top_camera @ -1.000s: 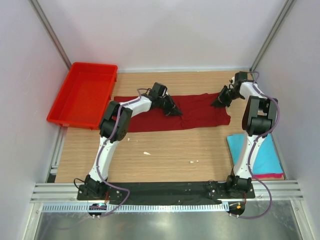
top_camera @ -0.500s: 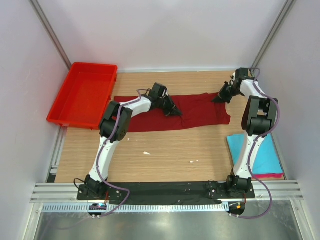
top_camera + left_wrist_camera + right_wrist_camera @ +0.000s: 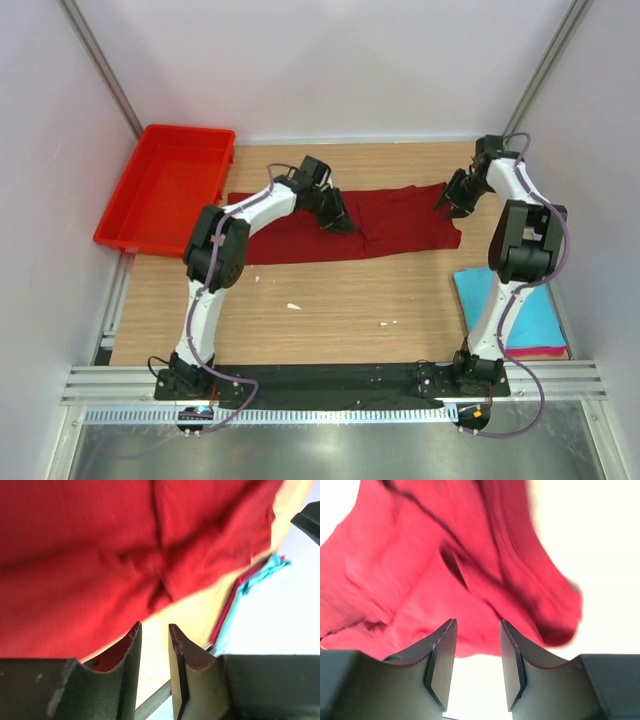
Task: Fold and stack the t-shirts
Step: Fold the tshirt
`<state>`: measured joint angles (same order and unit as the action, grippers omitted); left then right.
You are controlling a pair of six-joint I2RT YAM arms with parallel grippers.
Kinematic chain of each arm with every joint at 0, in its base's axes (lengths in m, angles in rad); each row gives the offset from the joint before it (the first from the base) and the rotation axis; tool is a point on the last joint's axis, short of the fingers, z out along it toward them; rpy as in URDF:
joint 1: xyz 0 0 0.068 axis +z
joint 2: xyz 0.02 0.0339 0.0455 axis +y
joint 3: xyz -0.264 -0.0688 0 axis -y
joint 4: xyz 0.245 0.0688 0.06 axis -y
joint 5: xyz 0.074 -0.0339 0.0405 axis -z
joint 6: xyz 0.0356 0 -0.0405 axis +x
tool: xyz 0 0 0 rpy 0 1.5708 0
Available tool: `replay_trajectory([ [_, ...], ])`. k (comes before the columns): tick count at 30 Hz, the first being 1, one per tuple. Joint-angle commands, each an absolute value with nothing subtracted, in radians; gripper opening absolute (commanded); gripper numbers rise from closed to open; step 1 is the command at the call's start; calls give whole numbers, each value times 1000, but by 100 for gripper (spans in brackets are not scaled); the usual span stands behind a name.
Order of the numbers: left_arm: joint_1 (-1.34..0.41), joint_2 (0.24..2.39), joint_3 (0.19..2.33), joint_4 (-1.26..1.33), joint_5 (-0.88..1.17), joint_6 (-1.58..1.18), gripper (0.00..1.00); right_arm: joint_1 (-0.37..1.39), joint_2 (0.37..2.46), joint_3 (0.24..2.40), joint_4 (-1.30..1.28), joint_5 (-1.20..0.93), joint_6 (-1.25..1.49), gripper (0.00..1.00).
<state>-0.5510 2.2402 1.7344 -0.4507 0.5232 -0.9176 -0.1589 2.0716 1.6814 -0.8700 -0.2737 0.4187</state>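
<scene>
Maroon t-shirt (image 3: 400, 220) lies flat across table (image 3: 330, 300); left gripper (image 3: 340, 224) over its middle, right gripper (image 3: 447, 205) at right edge; both spread.

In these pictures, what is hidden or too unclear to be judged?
- Top view: pink shirt mostly covered by turquoise shirt; only an edge shows.
- Top view: right arm hides the turquoise shirt's left part.
- Right wrist view: glare washes out everything beyond the maroon shirt.
- Left wrist view: cloth blurred.

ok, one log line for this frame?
item: dark maroon cloth t-shirt, laid out | left gripper: open, empty, above its middle | right gripper: open, empty, at its right end | aside: folded turquoise cloth t-shirt
</scene>
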Motion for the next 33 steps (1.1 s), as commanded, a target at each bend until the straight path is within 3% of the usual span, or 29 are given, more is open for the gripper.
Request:
replay_trajectory([
  [1, -543, 2054, 1709, -636, 431, -734, 28, -150, 1910, 1568, -911, -153, 480, 46],
  [8, -522, 1937, 1611, -851, 112, -497, 33, -81, 1755, 1283, -703, -92, 696, 53],
  [15, -485, 1979, 1496, -747, 17, -410, 31, -66, 1891, 1230, -487, -12, 767, 55],
  [22, -472, 2150, 1557, -850, -38, -432, 32, -52, 2097, 1472, -590, 92, 710, 56],
  [29, -533, 2226, 1539, -879, 256, -534, 32, 0, 2341, 1868, -712, 166, 614, 58],
  [33, -635, 2226, 1566, -761, 543, -647, 32, 35, 2474, 2170, -810, 187, 558, 62],
])
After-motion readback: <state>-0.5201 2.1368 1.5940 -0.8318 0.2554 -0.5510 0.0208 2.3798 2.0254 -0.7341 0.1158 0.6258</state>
